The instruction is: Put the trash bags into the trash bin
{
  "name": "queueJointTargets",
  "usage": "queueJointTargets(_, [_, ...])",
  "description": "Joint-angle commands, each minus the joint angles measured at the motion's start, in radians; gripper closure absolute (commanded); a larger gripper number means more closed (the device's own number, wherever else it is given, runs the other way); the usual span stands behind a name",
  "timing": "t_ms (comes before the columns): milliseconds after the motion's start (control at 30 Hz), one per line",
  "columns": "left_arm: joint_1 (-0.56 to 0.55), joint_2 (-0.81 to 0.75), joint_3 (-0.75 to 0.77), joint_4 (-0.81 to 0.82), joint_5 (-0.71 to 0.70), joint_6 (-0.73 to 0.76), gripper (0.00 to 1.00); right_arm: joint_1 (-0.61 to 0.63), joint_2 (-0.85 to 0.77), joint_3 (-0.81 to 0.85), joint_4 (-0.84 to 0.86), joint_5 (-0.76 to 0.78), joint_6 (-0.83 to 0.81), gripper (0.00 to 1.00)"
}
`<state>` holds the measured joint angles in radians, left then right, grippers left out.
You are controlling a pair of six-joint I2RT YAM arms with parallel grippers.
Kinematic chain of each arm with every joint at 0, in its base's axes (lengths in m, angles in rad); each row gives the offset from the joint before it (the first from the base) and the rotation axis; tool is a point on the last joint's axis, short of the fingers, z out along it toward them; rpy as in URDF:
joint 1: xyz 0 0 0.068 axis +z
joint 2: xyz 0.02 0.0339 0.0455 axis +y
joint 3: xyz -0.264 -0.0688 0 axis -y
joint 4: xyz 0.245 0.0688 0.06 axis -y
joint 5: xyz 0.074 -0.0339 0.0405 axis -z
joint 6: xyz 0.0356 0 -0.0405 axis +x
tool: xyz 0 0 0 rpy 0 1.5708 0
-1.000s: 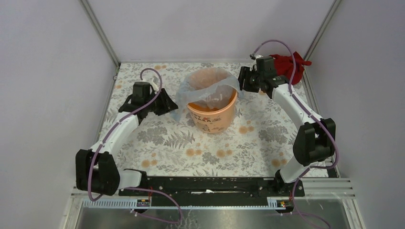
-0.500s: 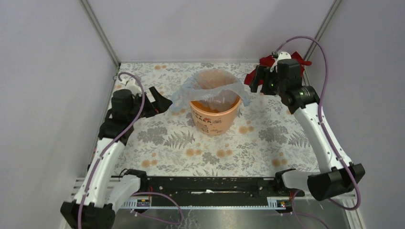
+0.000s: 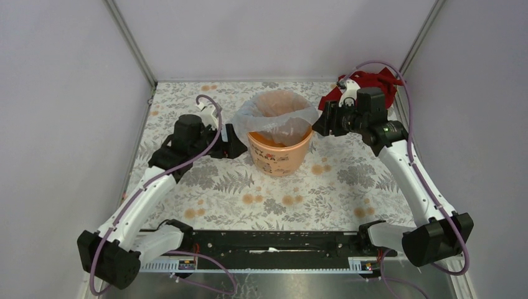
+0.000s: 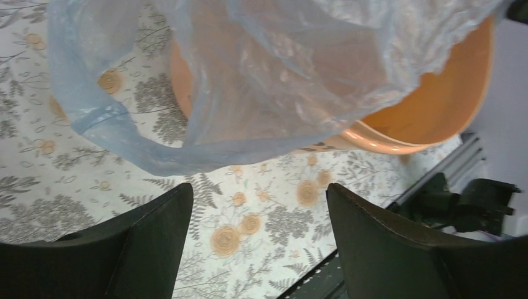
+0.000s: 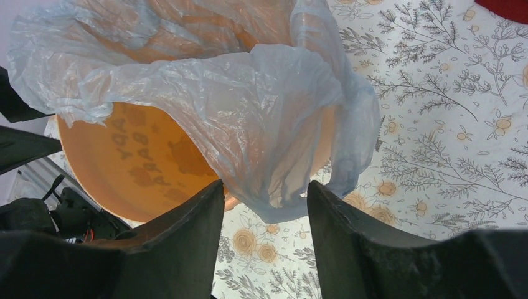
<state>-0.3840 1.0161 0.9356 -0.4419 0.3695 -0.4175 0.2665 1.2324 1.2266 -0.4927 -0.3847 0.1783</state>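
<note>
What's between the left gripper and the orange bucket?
Only the trash bag flap, hanging outside the bucket over floral tablecloth; the left wrist view shows it.

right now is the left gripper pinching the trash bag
No, the left gripper stands wide open, with the trash bag hanging beyond it, ungripped.

There is one floral counter (image 3: pixel 336 187), one orange bucket (image 3: pixel 278 156), one pale blue plastic bag (image 3: pixel 246 117) and one dark red cloth (image 3: pixel 381 80). Two robot arms show, a left arm (image 3: pixel 146 193) and a right arm (image 3: pixel 411 177), each with two dark fingers (image 4: pixel 149 249).
</note>
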Motion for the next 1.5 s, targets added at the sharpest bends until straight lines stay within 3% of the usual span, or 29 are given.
queueJointTargets(0, [-0.013,0.032,0.067,-0.017,-0.103,0.085,0.18,0.001,-0.025,-0.014,0.030,-0.046,-0.023,0.44])
queueJointTargets(100, [-0.014,0.049,0.095,-0.031,-0.129,0.105,0.22,0.001,-0.035,-0.026,0.028,-0.048,-0.025,0.46])
queueJointTargets(233, [-0.018,0.074,0.118,-0.034,-0.138,0.123,0.22,0.001,-0.033,-0.041,0.043,-0.063,-0.021,0.40])
queueJointTargets(367, [-0.023,0.096,0.155,-0.044,-0.161,0.148,0.32,0.002,-0.024,-0.036,0.040,-0.065,-0.022,0.40])
queueJointTargets(567, [-0.026,0.159,0.187,-0.036,-0.123,0.172,0.31,0.001,-0.030,-0.044,0.050,-0.067,-0.016,0.55])
queueJointTargets(767, [-0.029,0.168,0.186,-0.029,-0.105,0.165,0.60,0.002,-0.036,-0.044,0.034,-0.084,-0.011,0.79])
queueJointTargets(867, [-0.029,0.142,0.179,-0.039,-0.075,0.151,0.79,0.002,-0.054,-0.044,0.013,-0.089,-0.002,0.87])
queueJointTargets(967, [-0.029,0.105,0.161,-0.058,-0.043,0.135,0.88,0.002,-0.083,-0.059,-0.012,-0.107,0.008,0.92])
queueJointTargets(1133, [-0.030,0.052,0.106,-0.078,0.036,0.080,1.00,0.001,-0.135,-0.079,-0.065,-0.104,0.025,1.00])
queueJointTargets(1467, [-0.052,-0.032,-0.035,-0.079,0.148,-0.054,1.00,0.002,-0.223,-0.186,-0.110,-0.123,0.068,1.00])
